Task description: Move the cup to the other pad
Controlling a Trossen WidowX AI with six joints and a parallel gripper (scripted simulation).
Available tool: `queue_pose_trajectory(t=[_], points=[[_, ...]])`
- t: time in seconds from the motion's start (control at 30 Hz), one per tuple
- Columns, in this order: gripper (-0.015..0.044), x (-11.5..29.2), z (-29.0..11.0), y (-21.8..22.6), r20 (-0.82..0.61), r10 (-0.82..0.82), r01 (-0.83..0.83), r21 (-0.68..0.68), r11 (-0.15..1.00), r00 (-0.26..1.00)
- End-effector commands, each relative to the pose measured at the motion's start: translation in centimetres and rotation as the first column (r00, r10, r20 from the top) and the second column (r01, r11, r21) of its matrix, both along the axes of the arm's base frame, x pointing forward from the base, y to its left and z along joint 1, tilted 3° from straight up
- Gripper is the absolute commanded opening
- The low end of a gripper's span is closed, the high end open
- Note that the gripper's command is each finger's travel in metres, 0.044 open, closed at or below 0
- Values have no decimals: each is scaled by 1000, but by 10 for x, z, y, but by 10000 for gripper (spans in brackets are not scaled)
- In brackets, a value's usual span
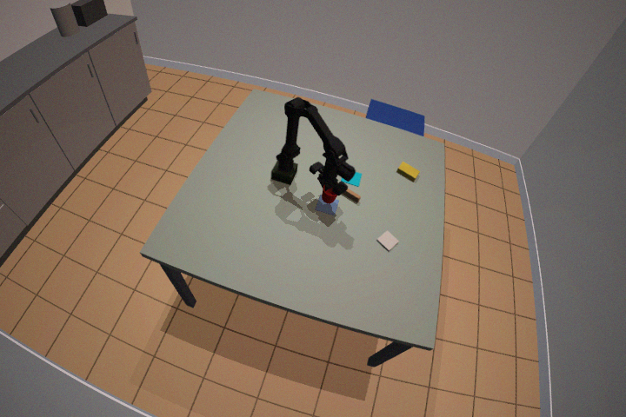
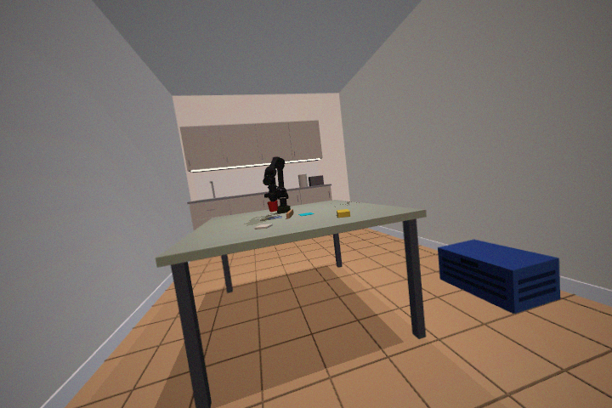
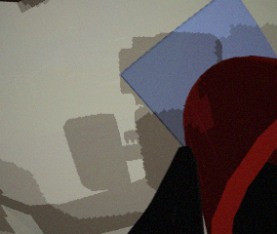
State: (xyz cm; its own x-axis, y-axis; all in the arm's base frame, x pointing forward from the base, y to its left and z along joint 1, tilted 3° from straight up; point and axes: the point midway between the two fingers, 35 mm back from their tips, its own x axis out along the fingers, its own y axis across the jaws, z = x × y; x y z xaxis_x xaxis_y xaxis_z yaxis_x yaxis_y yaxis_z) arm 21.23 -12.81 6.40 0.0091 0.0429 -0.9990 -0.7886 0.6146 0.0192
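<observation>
From the top view, the red cup (image 1: 329,195) is seen gripped by the closed gripper (image 1: 327,188) over the blue pad (image 1: 326,206), near the middle of the tabletop (image 1: 255,246). Whether the cup touches the pad cannot be told from here. A white pad (image 1: 388,240) is placed toward the right edge, well apart from the cup. A cyan card (image 1: 353,179) and a wooden block (image 1: 351,195) lie just beside the gripper, and a yellow block (image 1: 408,170) is set near the far right corner.

In the exterior view, the cup (image 2: 272,206) is seen raised a little above the tabletop (image 2: 287,230), held under the black arm (image 2: 274,178).

In the wrist view, the cup (image 3: 243,131) is shown in front of the blue pad (image 3: 178,65), with a dark finger (image 3: 172,221) pressed against its wall. The marbles are not visible.
</observation>
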Motion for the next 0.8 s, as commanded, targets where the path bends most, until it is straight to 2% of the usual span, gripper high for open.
queue_pose_trajectory(t=[0.0,0.77], points=[[0,0,12,0,12,4,-4,-2,1000,1000],[0,-1,10,-1,5,-1,1,-3,1000,1000]])
